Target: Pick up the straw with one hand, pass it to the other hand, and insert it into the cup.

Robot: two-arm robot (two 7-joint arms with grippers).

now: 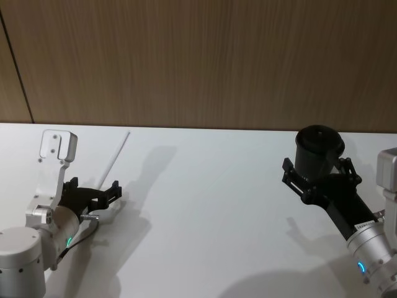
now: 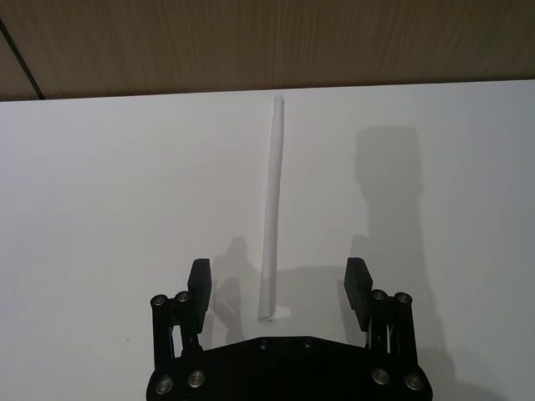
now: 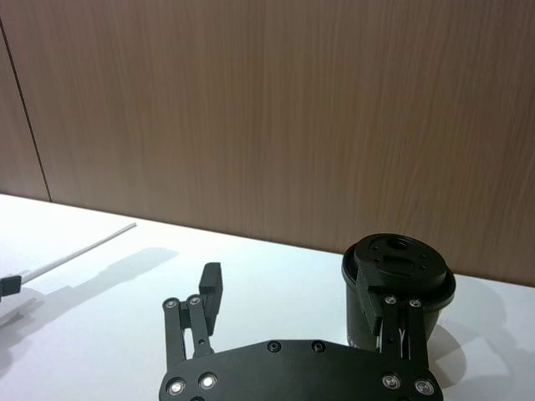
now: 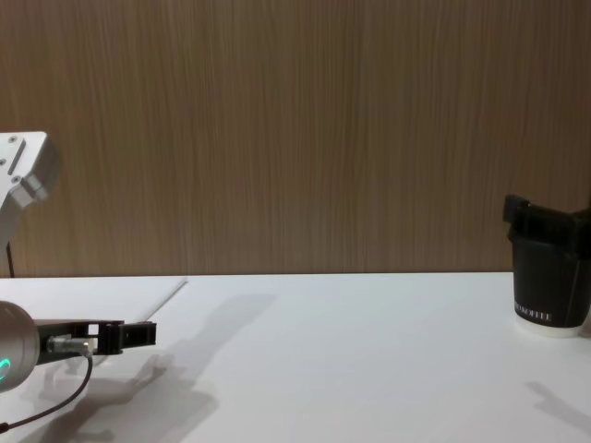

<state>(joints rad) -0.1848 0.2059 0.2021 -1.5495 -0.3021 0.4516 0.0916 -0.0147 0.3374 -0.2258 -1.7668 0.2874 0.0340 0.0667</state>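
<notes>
The white straw (image 1: 113, 159) lies flat on the white table (image 1: 211, 217) at the left, pointing toward the wood wall. Its near end rests between the fingers of my left gripper (image 2: 278, 288), which is open and just above the table; in the head view that gripper (image 1: 102, 198) is at the lower left. The black lidded cup (image 1: 319, 148) stands upright at the right. My right gripper (image 1: 319, 177) is open just in front of the cup, and in the right wrist view one of its fingers (image 3: 393, 322) overlaps the cup (image 3: 368, 288). Neither gripper holds anything.
A brown wood-panel wall (image 1: 198, 62) rises along the table's far edge, close behind the straw's far tip and the cup. A wide stretch of bare white tabletop (image 4: 342, 351) separates the two arms. A dark cable (image 4: 55, 401) hangs under the left wrist.
</notes>
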